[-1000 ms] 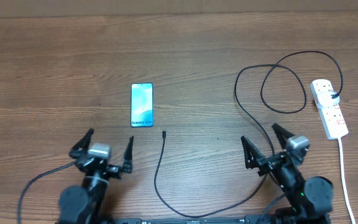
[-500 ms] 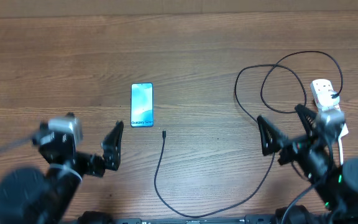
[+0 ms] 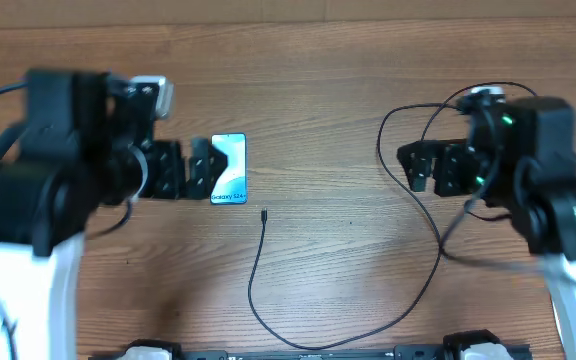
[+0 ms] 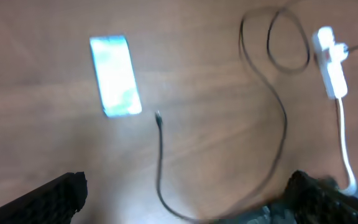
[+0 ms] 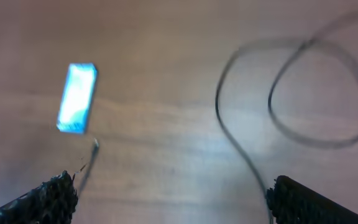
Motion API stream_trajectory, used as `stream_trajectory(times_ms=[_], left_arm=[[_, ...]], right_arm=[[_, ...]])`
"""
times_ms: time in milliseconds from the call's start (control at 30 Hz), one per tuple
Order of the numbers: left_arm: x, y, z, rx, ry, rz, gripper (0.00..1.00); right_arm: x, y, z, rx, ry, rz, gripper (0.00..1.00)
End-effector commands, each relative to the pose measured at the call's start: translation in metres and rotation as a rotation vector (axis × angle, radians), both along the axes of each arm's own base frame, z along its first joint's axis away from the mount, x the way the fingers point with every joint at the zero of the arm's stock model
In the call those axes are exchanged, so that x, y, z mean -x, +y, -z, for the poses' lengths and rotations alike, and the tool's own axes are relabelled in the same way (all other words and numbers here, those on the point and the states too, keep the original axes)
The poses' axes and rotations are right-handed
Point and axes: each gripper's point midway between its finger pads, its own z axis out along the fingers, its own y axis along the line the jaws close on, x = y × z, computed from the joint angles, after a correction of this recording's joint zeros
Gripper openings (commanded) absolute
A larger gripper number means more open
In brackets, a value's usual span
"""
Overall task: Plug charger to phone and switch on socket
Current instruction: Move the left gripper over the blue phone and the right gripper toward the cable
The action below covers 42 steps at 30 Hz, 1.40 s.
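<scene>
Both arms hang high above the table (image 3: pixel 318 90) — left gripper (image 3: pixel 186 168) and right gripper (image 3: pixel 435 168) gape wide, empty. Overhead, the right arm hides the socket (image 4: pixel 329 64).

Phone (image 3: pixel 232 172) left of charger tip (image 3: pixel 264 214), socket (image 4: pixel 329 61) well to the right

The left arm (image 3: pixel 58 170), at nine o'clock overhead, is bulky black housings on a white lower link, with a green light, a thin black cable and a silvery camera block. Its left hand (image 3: pixel 188 168) has blocky black fingers. The right arm (image 3: pixel 533 150), at three o'clock, is built alike, with green lights. The right hand (image 3: pixel 436 168) is black too. Both wrist views show grainy black fingertips (image 4: pixel 55 199).
</scene>
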Motion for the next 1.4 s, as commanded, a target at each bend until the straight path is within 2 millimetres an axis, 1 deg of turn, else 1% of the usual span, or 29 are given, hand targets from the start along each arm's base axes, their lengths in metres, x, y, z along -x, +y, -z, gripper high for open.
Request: stream_trajectory(times_ms=[0, 33, 67, 100, 133, 167, 200, 233, 300, 333, 367, 400, 433, 467, 500, 533, 700, 833, 900, 1067, 1200, 1367], left_arm=[[-0.009, -0.016, 0.016, 0.093, 0.14, -0.002, 1.0], [-0.011, -0.02, 0.023, 0.106, 0.179, 0.005, 0.94], [-0.013, -0.023, 0.029, 0.116, 0.218, 0.01, 0.63], [-0.015, -0.024, 0.034, 0.12, 0.246, 0.012, 0.24], [-0.016, -0.024, 0.041, 0.115, 0.281, 0.009, 0.04], [-0.018, -0.024, 0.048, 0.11, 0.316, 0.006, 0.04], [-0.019, -0.024, 0.054, 0.107, 0.342, 0.004, 0.04], [-0.025, -0.026, 0.065, 0.101, 0.383, 0.002, 0.04], [-0.03, -0.027, 0.075, 0.095, 0.418, 0.003, 0.06], [-0.032, -0.029, 0.08, 0.092, 0.436, 0.005, 0.11], [-0.034, -0.029, 0.084, 0.085, 0.45, 0.006, 0.2], [-0.036, -0.03, 0.09, 0.072, 0.465, 0.007, 0.28], [-0.038, -0.03, 0.096, 0.053, 0.48, 0.008, 0.43], [-0.04, -0.03, 0.102, 0.034, 0.491, 0.01, 0.61], [-0.041, -0.03, 0.108, 0.011, 0.505, 0.013, 0.87], [-0.042, -0.031, 0.114, -0.01, 0.52, 0.017, 1.0], [-0.049, -0.033, 0.143, -0.091, 0.588, 0.029, 1.0], [-0.06, -0.026, 0.171, -0.168, 0.634, 0.014, 1.0], [-0.065, -0.022, 0.187, -0.201, 0.671, -0.021, 1.0], [-0.077, -0.023, 0.223, -0.221, 0.739, -0.034, 1.0], [-0.083, -0.024, 0.254, -0.237, 0.796, -0.04, 1.0], [-0.092, -0.017, 0.285, -0.293, 0.811, -0.054, 1.0]], right_arm=[[-0.01, 0.004, 0.022, 0.012, 0.099, -0.014, 1.0], [-0.011, 0.004, 0.032, 0.017, 0.14, -0.013, 1.0], [-0.012, 0.004, 0.042, 0.023, 0.18, -0.013, 1.0], [-0.011, 0.004, 0.051, 0.028, 0.222, -0.014, 1.0], [-0.008, 0.003, 0.061, 0.035, 0.273, -0.013, 1.0], [-0.005, 0.003, 0.07, 0.042, 0.325, -0.013, 1.0], [-0.001, 0.002, 0.079, 0.049, 0.373, -0.013, 1.0], [0.004, 0.004, 0.093, 0.044, 0.459, -0.017, 1.0], [0.006, 0.015, 0.103, -0.008, 0.523, -0.041, 1.0], [0.006, 0.021, 0.106, -0.039, 0.544, -0.053, 1.0], [0.006, 0.026, 0.109, -0.069, 0.566, -0.065, 1.0], [0.006, 0.031, 0.111, -0.094, 0.582, -0.074, 1.0], [0.005, 0.034, 0.113, -0.11, 0.591, -0.08, 1.0], [0.004, 0.036, 0.115, -0.122, 0.597, -0.084, 1.0], [0.002, 0.037, 0.117, -0.123, 0.597, -0.085, 1.0], [0.0, 0.037, 0.119, -0.122, 0.599, -0.085, 1.0], [-0.009, 0.038, 0.12, -0.125, 0.57, -0.087, 1.0], [-0.022, 0.04, 0.119, -0.13, 0.512, -0.093, 1.0], [-0.031, 0.041, 0.117, -0.133, 0.474, -0.097, 1.0], [-0.044, 0.043, 0.114, -0.138, 0.414, -0.102, 1.0], [-0.046, 0.043, 0.114, -0.139, 0.407, -0.103, 1.0], [-0.046, 0.043, 0.114, -0.139, 0.407, -0.103, 1.0]])
